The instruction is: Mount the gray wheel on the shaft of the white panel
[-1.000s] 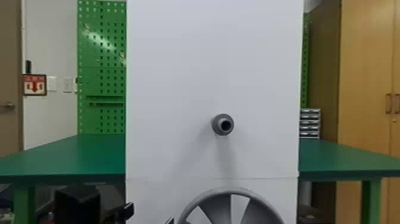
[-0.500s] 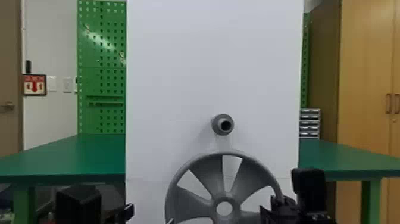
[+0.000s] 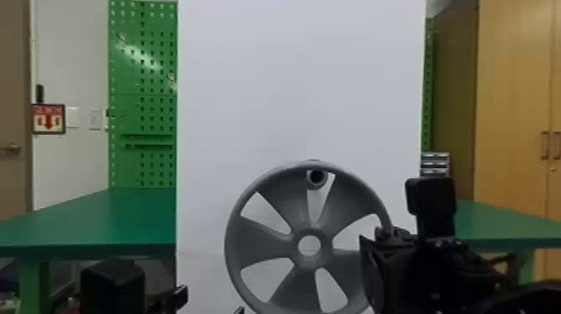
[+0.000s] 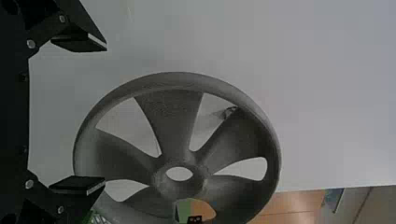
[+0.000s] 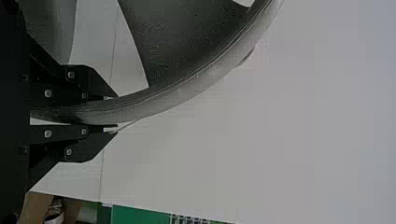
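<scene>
Lifted higher, the gray wheel [image 3: 267, 248] is rim-clamped in my right gripper [image 5: 112, 113], hub [image 3: 324, 246] below the shaft [image 3: 317, 178], mounting undone, my left gripper [image 4: 104, 114] spread.

A flat green table [image 3: 96, 217] stands on green legs [image 3: 35, 279].

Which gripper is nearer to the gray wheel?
Right: the right gripper is closed on the gray wheel at its rim; the left gripper is open toward its lower left, holding nothing.
</scene>
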You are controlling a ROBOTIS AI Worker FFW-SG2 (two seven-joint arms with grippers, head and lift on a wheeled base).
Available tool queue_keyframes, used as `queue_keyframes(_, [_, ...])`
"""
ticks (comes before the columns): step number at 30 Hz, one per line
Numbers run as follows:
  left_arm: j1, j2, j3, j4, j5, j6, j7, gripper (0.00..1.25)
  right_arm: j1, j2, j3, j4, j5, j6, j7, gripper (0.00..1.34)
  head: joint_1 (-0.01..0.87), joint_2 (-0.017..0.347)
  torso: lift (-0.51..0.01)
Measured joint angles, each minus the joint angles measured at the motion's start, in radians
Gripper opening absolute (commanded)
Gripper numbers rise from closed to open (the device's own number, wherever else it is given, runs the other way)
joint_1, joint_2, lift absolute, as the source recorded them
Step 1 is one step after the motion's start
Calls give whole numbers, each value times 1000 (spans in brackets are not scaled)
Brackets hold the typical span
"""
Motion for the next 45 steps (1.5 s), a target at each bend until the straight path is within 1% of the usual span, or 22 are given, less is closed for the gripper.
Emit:
queue_keyframes(7, [-5, 2, -7, 0, -2, 4, 6, 993, -73, 0, 8, -8, 0, 53, 0, 98, 38, -13, -500])
queue_keyframes(16, [-8, 2, -17, 1, -5, 9, 14, 993, -130, 2, -3, -8, -10, 80, -2, 98, 38, -13, -500])
queue_keyframes(28, [-14, 2, -28, 1, -8, 10, 20, 993, -191, -2, -26, 14, -33, 97, -2, 97, 38, -13, -500])
queue_keyframes(45, [-22, 3, -40, 1, -9, 15, 23, 993, -244, -9, -29, 45, -43, 99, -2, 97, 38, -13, -500])
